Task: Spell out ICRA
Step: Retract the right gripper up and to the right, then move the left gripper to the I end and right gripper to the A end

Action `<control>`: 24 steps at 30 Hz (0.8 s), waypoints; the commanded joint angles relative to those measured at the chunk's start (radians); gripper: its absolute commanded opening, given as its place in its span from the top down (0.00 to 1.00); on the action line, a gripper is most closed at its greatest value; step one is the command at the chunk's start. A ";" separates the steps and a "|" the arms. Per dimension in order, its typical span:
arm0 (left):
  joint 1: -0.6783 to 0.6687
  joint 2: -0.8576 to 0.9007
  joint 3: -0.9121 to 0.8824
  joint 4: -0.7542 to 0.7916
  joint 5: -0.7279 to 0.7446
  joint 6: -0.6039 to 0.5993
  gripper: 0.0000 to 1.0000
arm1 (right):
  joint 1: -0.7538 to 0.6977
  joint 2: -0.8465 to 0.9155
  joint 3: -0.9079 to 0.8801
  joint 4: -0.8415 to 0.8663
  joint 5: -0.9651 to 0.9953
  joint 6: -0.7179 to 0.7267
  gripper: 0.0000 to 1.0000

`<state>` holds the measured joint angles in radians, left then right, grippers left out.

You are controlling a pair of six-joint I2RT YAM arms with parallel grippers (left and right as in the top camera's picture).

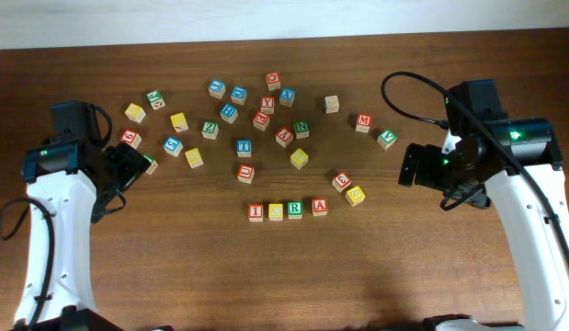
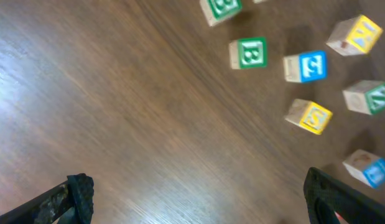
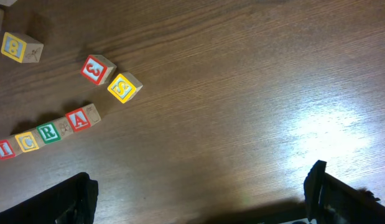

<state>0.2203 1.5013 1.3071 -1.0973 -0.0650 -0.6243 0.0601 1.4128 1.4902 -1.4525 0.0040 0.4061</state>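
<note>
Gap wide between the fingers of the left gripper (image 2: 198, 190), nothing in it, only bare table (image 1: 174, 276) beneath. Moving near the left edge, aimed inward at the loose cubes. Nearest of these, a green cube (image 1: 151, 164), just beside the fingertips overhead; not touching. Farther out in the wrist view, a green B (image 2: 248, 53), a blue cube (image 2: 306, 66) next to it and a yellow cube (image 2: 310, 116) below that, all apart from one another.

Same wide spread on the right gripper (image 3: 198, 186), likewise empty, over bare wood toward the right edge and aimed inward.

Outward from there, a red 3 (image 3: 96, 68) and a yellow S (image 3: 124, 87), just beside each other, between the right gripper and the word. Beyond them, the four letters in one tight line near the middle of the front edge: I (image 1: 256, 212), C (image 1: 276, 211), R (image 1: 296, 210), A (image 1: 319, 207). Read left to right from overhead, faces up, the A end slightly farther from the front edge than the I end. Well apart from both grippers, and set off from the scatter spread toward the back edge.
</note>
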 commanded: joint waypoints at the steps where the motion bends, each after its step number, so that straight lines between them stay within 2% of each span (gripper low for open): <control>1: 0.003 -0.011 0.003 -0.060 0.162 0.008 0.01 | -0.004 0.003 0.007 0.012 0.011 -0.010 0.02; 2: 0.003 -0.011 0.003 -0.075 0.271 0.065 0.00 | -0.004 0.003 0.007 0.013 0.011 -0.010 0.02; 3: 0.003 -0.011 0.003 -0.052 0.435 0.208 0.05 | -0.003 0.003 0.005 0.015 0.011 -0.010 0.02; 5: 0.003 -0.019 0.010 -0.041 0.621 0.358 0.07 | -0.002 0.003 -0.005 0.026 0.008 -0.010 0.02; 6: 0.002 -0.028 0.023 -0.046 0.657 0.397 0.08 | -0.002 0.003 -0.016 0.035 0.008 -0.010 0.02; 9: -0.037 -0.085 0.109 -0.066 0.613 0.478 0.08 | -0.002 0.020 -0.036 0.055 0.006 -0.010 0.02; 10: -0.061 -0.109 0.124 -0.063 0.573 0.476 0.10 | -0.002 0.035 -0.044 0.066 -0.004 -0.010 0.02; 11: -0.076 -0.125 0.124 -0.056 0.568 0.476 0.01 | -0.002 0.050 -0.050 0.073 -0.021 -0.010 0.02; 16: -0.089 -0.131 0.123 -0.090 0.569 0.480 0.01 | -0.002 0.118 -0.085 0.122 -0.040 -0.010 0.02; 20: -0.183 -0.131 0.120 -0.114 0.563 0.603 0.01 | -0.002 0.170 -0.085 0.153 -0.042 -0.009 0.02; 24: -0.344 -0.122 0.119 -0.158 0.339 0.597 0.01 | -0.002 0.178 -0.085 0.159 -0.041 -0.009 0.02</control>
<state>-0.0502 1.3689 1.4216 -1.2343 0.4294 -0.0605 0.0605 1.5875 1.4086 -1.2949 -0.0273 0.4030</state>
